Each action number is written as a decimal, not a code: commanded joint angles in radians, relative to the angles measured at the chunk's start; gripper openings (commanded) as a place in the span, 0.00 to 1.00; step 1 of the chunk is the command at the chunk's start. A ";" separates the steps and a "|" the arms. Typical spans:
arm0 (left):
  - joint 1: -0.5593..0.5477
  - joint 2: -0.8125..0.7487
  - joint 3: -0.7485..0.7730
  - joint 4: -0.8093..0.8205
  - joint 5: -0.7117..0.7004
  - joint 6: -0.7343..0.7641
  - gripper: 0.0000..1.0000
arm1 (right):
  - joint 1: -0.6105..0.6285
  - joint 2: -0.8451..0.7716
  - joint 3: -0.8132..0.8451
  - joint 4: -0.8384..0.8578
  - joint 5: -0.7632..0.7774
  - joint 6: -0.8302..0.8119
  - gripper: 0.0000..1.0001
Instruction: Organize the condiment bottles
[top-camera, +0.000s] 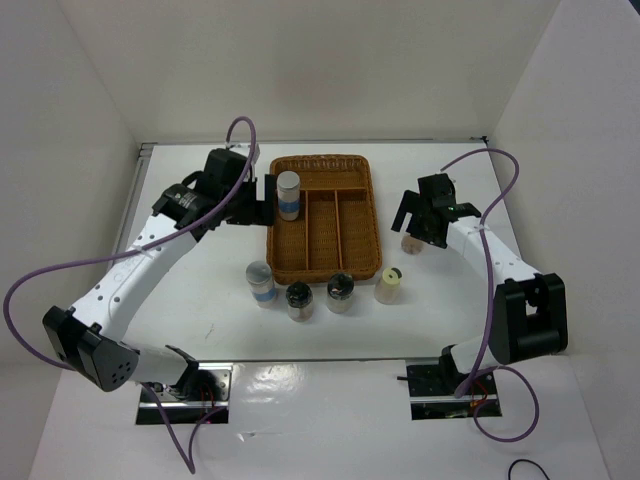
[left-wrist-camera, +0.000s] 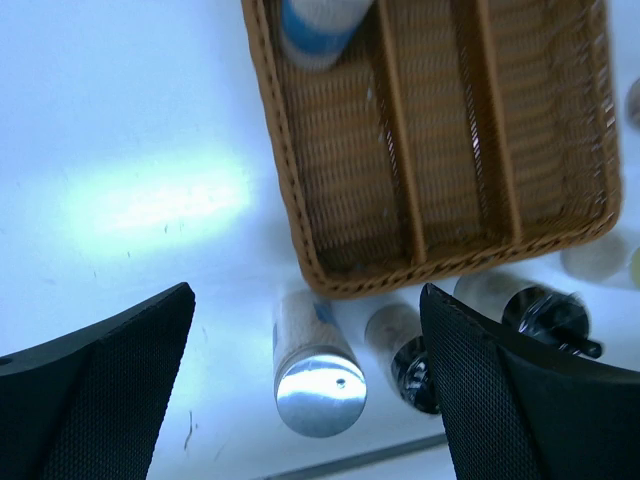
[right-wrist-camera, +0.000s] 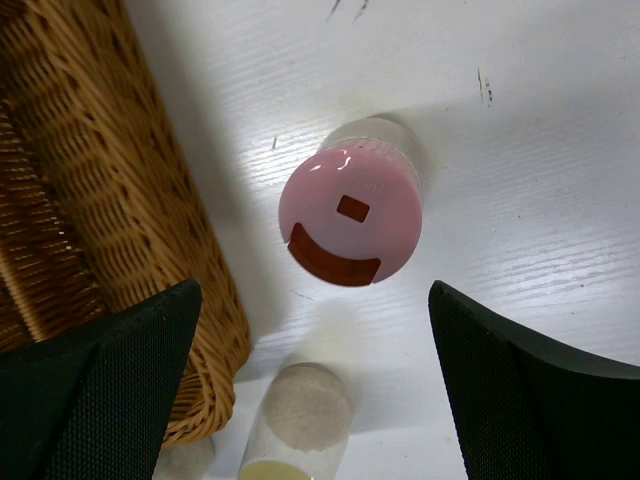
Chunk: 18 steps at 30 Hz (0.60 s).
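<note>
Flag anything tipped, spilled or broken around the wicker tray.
Nothing stands out. The white blue-banded bottle stands upright in the brown wicker tray's left compartment; the other five bottles stand upright on the table, with no spill visible.

No legible text, label, brand or number on anything.

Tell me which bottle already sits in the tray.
The white, blue-banded bottle, upright at the tray's far left corner. The other five stand on the table outside it.
</note>
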 joint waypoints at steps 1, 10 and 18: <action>-0.005 -0.006 -0.068 -0.034 0.052 -0.054 0.99 | -0.007 0.041 0.019 0.022 0.016 -0.016 0.98; -0.033 -0.067 -0.144 -0.119 0.063 -0.054 0.99 | -0.007 0.075 0.062 0.022 0.045 -0.016 0.97; -0.063 -0.098 -0.165 -0.159 0.153 -0.054 0.99 | -0.007 0.093 0.090 0.022 0.063 -0.016 0.97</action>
